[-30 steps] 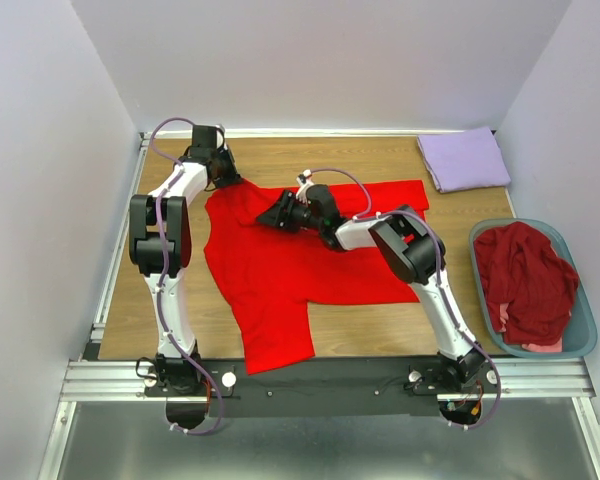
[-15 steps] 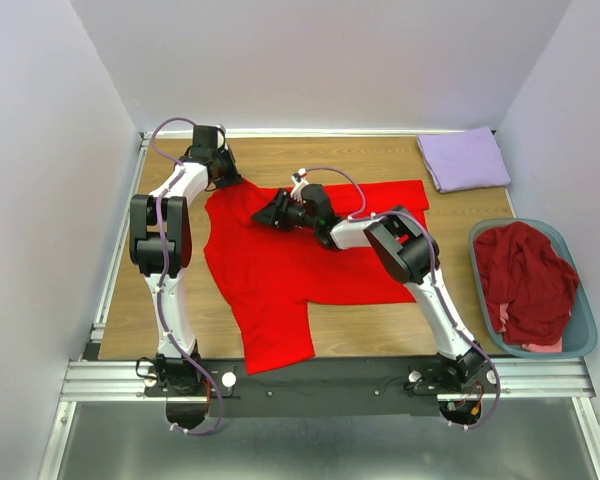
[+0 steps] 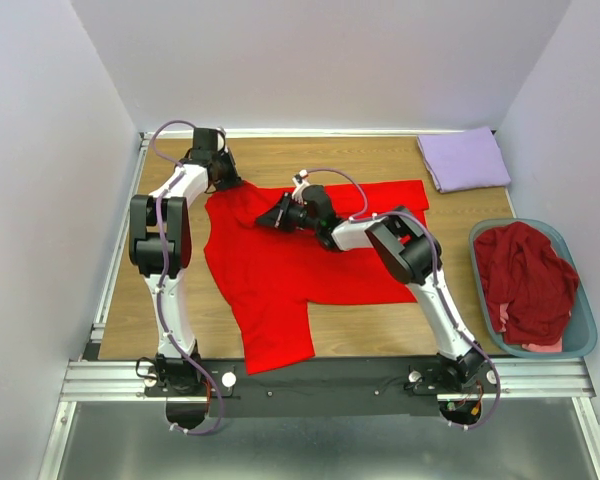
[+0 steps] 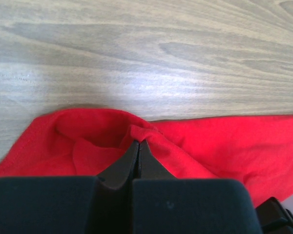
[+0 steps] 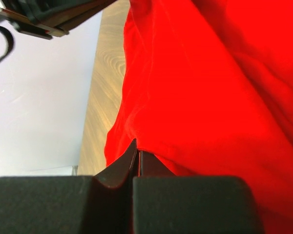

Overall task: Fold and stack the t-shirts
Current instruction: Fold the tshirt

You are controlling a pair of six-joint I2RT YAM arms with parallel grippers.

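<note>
Left gripper (image 4: 138, 143) is pinching a fold of the bright red cloth t-shirt (image 3: 280, 275), jaws tight together. Right gripper (image 5: 137, 147) is clamping the shirt near its edge, jaws likewise closed.

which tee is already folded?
The pale lavender cloth t-shirt at the far right corner: a neat rectangle. The bright red t-shirt lies spread open; maroon shirts fill the teal plastic basket.
</note>
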